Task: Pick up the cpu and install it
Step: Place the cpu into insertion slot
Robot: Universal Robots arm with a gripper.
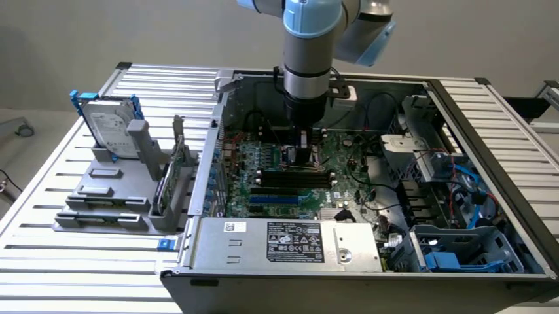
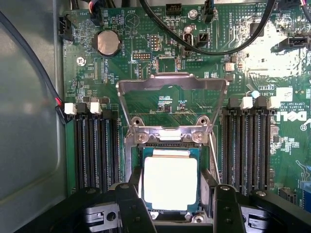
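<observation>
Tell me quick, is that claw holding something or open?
Gripper: straddles the cpu on the motherboard; whether it grips it or stands open cannot be told.

cpu (image 2: 170, 182) corners hidden behind fingers (image 2: 133, 208) — fingers cut off by picture edge

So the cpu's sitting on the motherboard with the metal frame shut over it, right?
Not quite. The cpu is on the motherboard, but the metal frame is swung open, clear of the cpu, not shut over it. The wrist view shows this.
</observation>
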